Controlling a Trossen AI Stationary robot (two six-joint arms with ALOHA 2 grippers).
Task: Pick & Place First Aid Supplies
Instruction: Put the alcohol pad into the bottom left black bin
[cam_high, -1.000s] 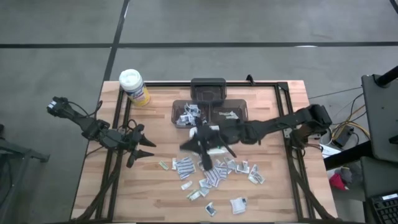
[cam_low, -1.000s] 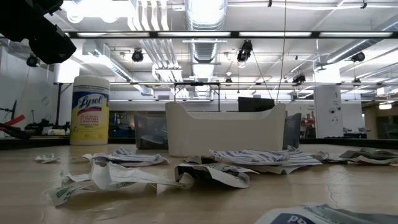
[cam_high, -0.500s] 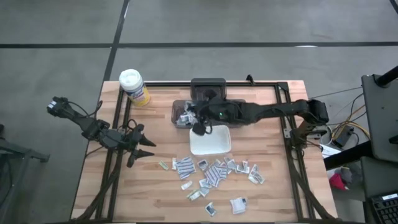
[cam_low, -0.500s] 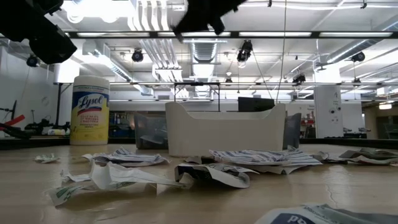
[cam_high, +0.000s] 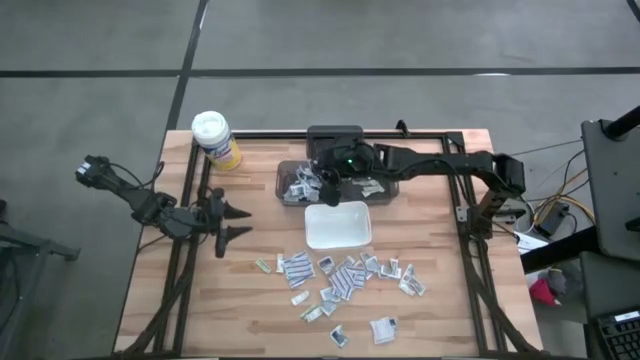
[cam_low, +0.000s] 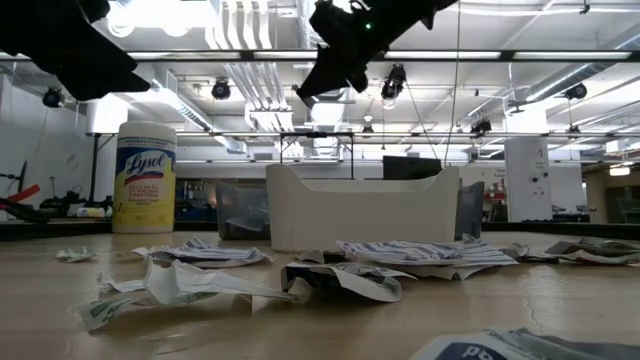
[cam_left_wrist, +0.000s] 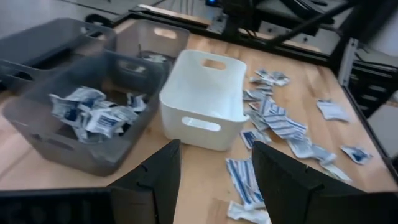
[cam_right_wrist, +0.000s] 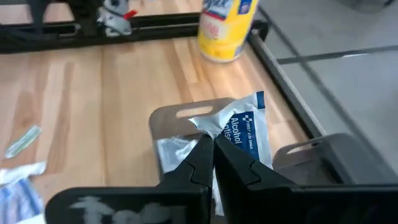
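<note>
The first aid supplies are small white packets with blue print. Several lie loose on the wood (cam_high: 345, 275) near the table's front, and more fill the left grey bin (cam_high: 297, 183). My right gripper (cam_right_wrist: 213, 144) hangs over that bin, shut on one packet (cam_right_wrist: 242, 132) marked "Alcohol". It shows high up in the low view (cam_low: 345, 50). My left gripper (cam_high: 232, 220) waits open above the table's left side, clear of everything; between its fingers (cam_left_wrist: 155, 180) I look toward the white tray (cam_left_wrist: 202, 102). My right gripper pinches the packet between its two fingertips at a crumpled edge (cam_right_wrist: 208, 129). The fingers slant down from the table's right side. The rest of the packet sticks out beyond the fingertips, lifted clear above the left grey bin (cam_right_wrist: 168, 115).
The white tray (cam_high: 338, 225) stands in the middle, in front of the two grey bins. A second grey bin (cam_high: 378, 182) holds a few packets. A yellow Lysol canister (cam_high: 213, 138) stands at the far left corner. A black rail frame (cam_high: 455, 180) runs along the table's edges.
My right gripper has swung from above the loose packets, past the white tray, toward the table's far edge. It now hangs over the left grey bin, still shut. My left gripper has shifted slightly toward the far edge and turned its fingers more toward the table's right.
</note>
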